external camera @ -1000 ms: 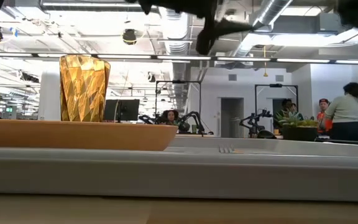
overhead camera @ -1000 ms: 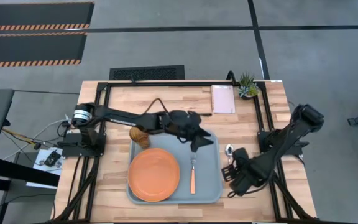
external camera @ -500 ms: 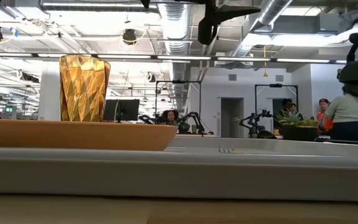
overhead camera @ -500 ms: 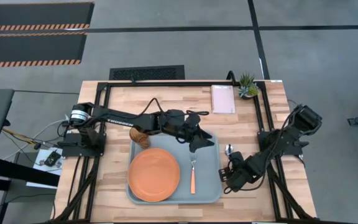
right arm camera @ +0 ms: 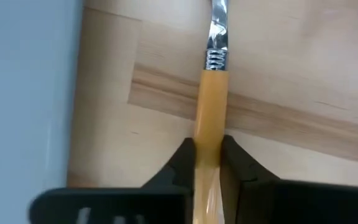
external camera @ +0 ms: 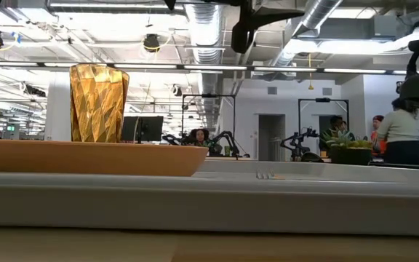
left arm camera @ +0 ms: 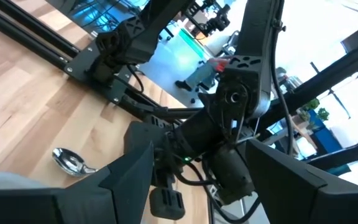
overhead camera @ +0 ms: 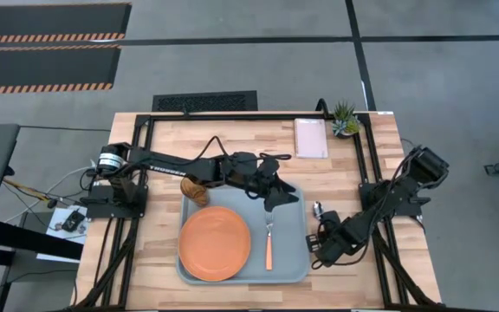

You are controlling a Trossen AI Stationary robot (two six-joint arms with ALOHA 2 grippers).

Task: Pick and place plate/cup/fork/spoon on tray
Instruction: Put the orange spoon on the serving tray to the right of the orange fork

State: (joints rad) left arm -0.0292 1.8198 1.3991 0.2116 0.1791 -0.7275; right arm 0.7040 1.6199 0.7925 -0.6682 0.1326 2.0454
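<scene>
The spoon (overhead camera: 317, 209) lies on the wood just right of the tray (overhead camera: 294, 260); my right gripper (overhead camera: 320, 240) is shut on its orange handle. On the tray rest the orange plate (overhead camera: 215, 243), the fork (overhead camera: 268, 245) and, at the far left corner, the amber cup (overhead camera: 195, 191). The low view shows the cup (external camera: 98, 102) standing upright behind the plate (external camera: 86, 157). My left gripper (overhead camera: 275, 198) hangs open above the tray's far right part, with nothing between its fingers (left arm camera: 129, 180). My right gripper pinches the spoon's orange handle (right arm camera: 207, 134) between its two fingers (right arm camera: 182, 158), some way back from the metal neck (right arm camera: 215, 59). The fingers come from above and lie across the handle. The spoon is level, its bowl (left arm camera: 70, 162) still on the wood.
A pale pink pad (overhead camera: 311, 137) and a small potted plant (overhead camera: 346, 120) sit at the table's far right. Black frame rails (overhead camera: 145, 165) run along both sides of the table. People stand in the room beyond (external camera: 402, 135).
My right gripper has come down and a little toward the tray, onto the spoon's handle. The spoon has stayed where it was. My left gripper has risen slightly over the tray.
</scene>
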